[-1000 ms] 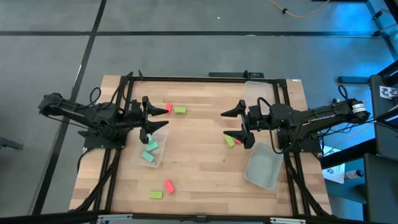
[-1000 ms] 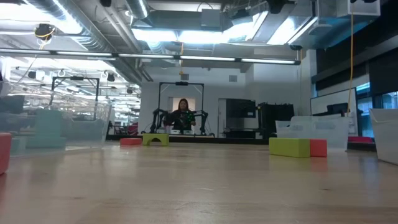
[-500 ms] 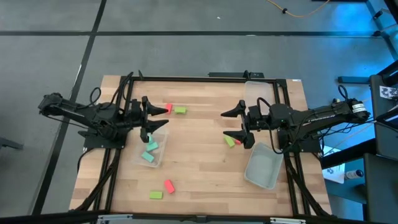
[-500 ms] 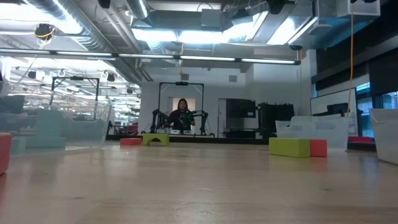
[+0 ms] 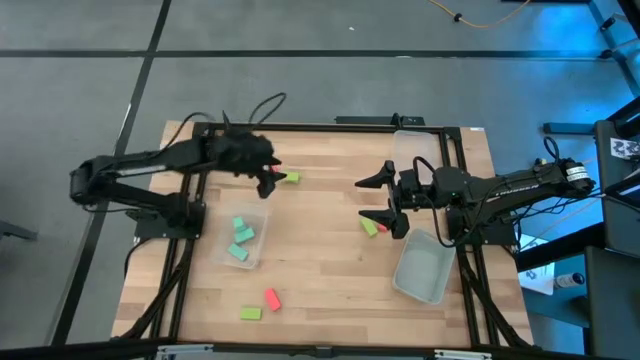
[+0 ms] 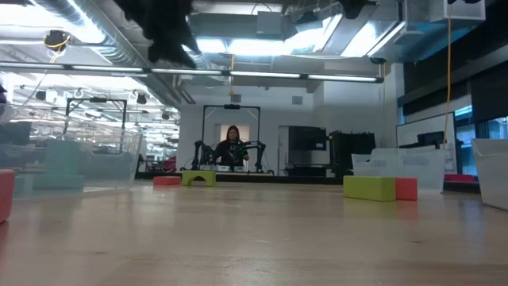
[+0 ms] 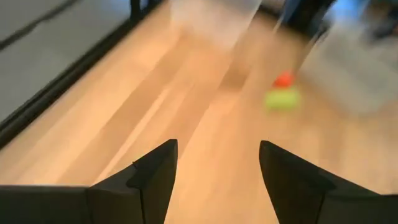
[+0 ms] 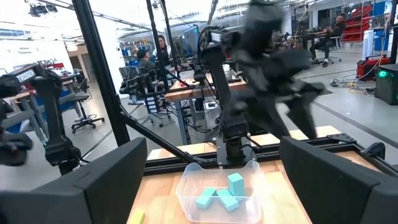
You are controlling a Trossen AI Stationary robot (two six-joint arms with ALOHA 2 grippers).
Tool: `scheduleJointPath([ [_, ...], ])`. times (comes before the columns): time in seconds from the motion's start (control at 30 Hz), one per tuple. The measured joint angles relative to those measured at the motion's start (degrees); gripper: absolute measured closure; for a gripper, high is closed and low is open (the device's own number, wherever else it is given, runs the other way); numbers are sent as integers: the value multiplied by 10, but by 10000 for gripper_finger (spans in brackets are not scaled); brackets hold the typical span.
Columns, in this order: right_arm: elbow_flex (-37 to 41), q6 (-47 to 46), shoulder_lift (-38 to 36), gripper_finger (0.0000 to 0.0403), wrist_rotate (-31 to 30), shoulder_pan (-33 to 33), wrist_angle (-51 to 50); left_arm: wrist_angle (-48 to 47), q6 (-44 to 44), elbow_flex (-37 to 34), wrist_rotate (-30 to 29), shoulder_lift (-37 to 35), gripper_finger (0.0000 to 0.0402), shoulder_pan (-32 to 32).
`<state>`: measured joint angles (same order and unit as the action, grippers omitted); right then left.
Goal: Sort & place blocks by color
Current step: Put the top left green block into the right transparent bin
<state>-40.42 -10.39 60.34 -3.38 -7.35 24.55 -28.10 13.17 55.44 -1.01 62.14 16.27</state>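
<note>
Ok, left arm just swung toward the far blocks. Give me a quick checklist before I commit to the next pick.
1. Left gripper open and empty: ok.
2. Left gripper over the red block beside the lime block: ok, though blur hides exact alignment.
3. Three teal blocks inside the clear tub: ok.
4. Right gripper open, waiting at its side: ok.
5. Red and lime blocks sorted: not ok, the near pair lies loose on the table.

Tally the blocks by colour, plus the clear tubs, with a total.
Teal blocks: 3, all in one tub
Lime blocks: 3
Red blocks: 3
Clear tubs: 3
Total: 12
</note>
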Motion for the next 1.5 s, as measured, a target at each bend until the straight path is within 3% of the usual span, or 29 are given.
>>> scheduleJointPath([
  [0.13,0,-11,0,34,0,0,-3,-39,-87,25,48,81,183,59],
  [0.27,0,-38,0,34,0,0,-4,-18,-186,27,77,154,183,93],
  [0.4,0,-45,0,34,0,0,-5,-12,-309,27,82,228,183,109],
  [0.53,0,-45,0,34,0,0,-5,-11,-360,27,82,296,182,123],
  [0.77,0,-45,0,34,-2,0,-5,39,-382,27,90,368,184,135],
  [1.2,0,-45,0,34,-2,0,-5,32,-393,27,76,398,189,137],
  [1.37,0,-44,0,34,-2,0,-5,30,-388,27,75,398,218,137],
  [1.5,0,-44,0,34,-2,0,-5,24,-387,27,76,397,265,132],
])
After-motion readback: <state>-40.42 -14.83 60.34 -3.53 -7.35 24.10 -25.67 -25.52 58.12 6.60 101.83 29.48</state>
